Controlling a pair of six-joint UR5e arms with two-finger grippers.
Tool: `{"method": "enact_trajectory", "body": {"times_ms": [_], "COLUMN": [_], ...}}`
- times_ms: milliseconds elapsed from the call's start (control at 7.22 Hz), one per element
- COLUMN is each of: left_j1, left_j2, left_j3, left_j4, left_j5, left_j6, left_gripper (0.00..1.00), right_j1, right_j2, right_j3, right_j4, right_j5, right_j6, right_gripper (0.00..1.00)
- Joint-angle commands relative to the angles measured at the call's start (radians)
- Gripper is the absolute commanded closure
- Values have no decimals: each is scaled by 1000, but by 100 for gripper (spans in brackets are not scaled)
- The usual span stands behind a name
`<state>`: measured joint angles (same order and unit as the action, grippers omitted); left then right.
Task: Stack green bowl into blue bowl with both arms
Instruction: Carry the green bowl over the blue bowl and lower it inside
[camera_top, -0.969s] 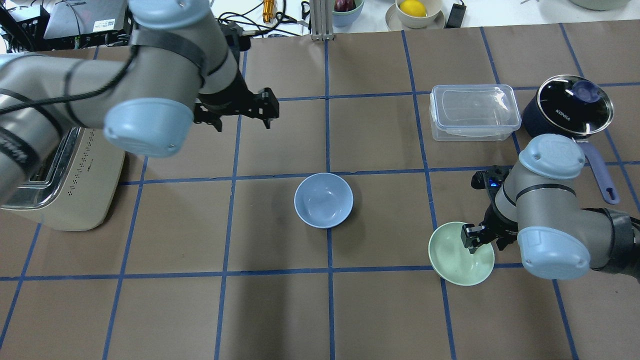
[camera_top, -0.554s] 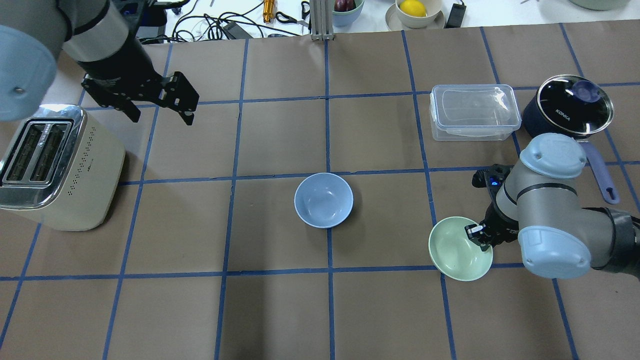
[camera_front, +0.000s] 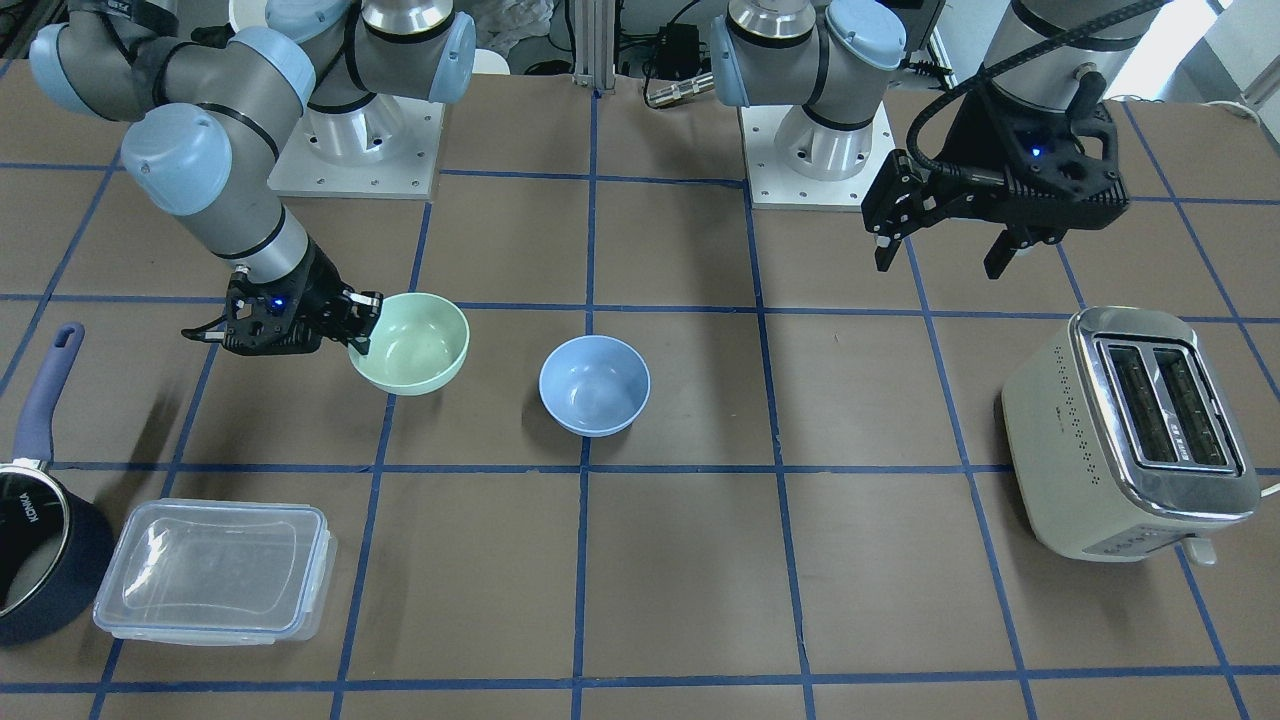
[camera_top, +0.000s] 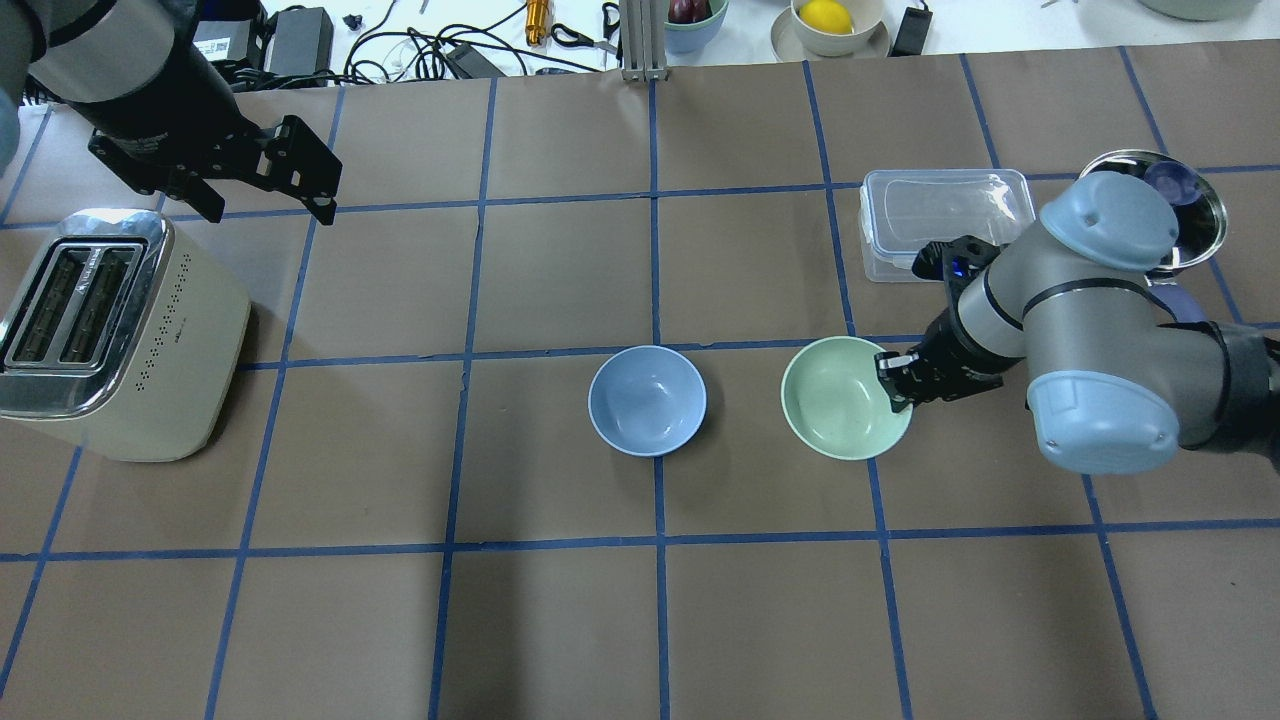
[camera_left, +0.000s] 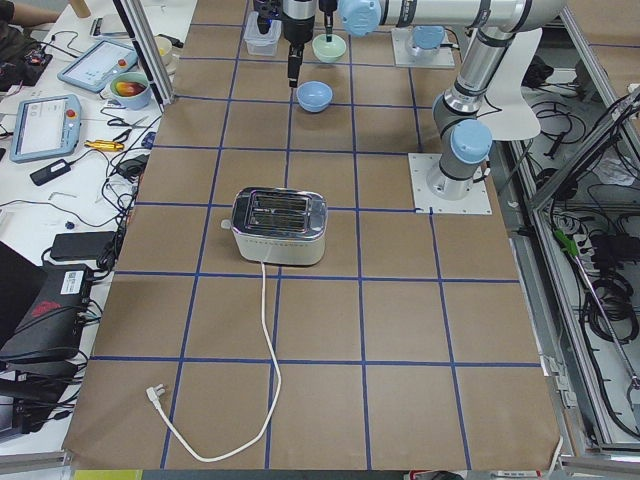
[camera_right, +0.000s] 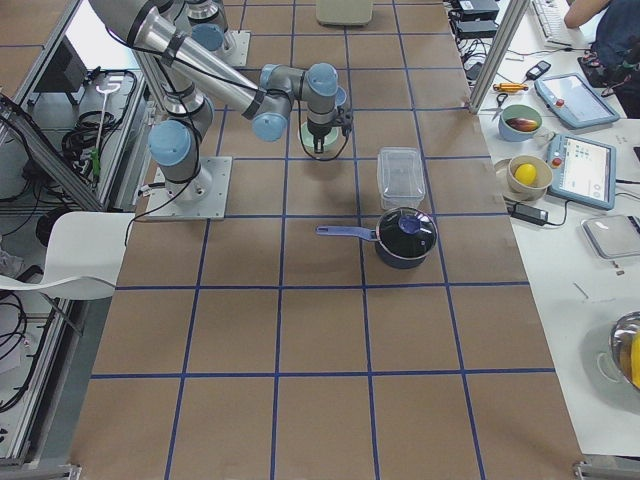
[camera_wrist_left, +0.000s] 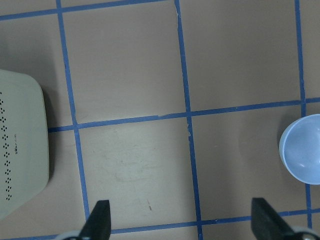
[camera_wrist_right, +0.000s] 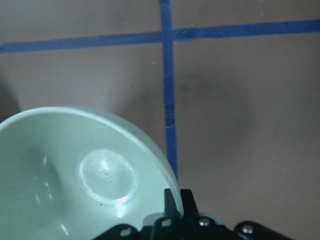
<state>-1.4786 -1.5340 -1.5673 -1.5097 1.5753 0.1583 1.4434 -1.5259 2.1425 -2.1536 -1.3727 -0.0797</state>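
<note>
- Mid-frame in the overhead view, the blue bowl (camera_top: 647, 400) sits upright on the brown desk (camera_top: 560, 620).
- Just to its right and apart from it, the green bowl (camera_top: 835, 410) is pinched at its right rim by the right gripper (camera_top: 897, 385), whose fingers are closed on the wall.
- At the left edge stands a toaster (camera_top: 150, 330).
- Upper left, the left gripper (camera_top: 268, 212) hangs over the desk, its fingers spread wide and holding nothing.
- Upper right lie a clear lidded container (camera_top: 945, 215) and a saucepan (camera_top: 1195, 205), the latter partly hidden by the right arm.
</note>
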Motion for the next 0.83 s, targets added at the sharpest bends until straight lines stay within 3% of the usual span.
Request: {"method": "enact_trajectory", "body": {"times_ms": [0, 277, 554, 692], "left_j1": [-2, -2, -2, -2], "left_j2": [14, 29, 38, 47], "left_j3": [-11, -34, -57, -75], "left_j4": [0, 2, 2, 3], "left_j5": [5, -6, -8, -6], "left_j6": [-73, -135, -144, -149], "left_gripper": [0, 0, 0, 0], "right_j1": [183, 332, 367, 368], "right_j2": [96, 185, 202, 211], "right_j3": [-160, -243, -234, -230], "right_j4": [3, -5, 0, -2], "right_j5": [38, 26, 23, 23], "right_j6": [254, 417, 419, 419], "right_gripper": [99, 98, 94, 83]}}
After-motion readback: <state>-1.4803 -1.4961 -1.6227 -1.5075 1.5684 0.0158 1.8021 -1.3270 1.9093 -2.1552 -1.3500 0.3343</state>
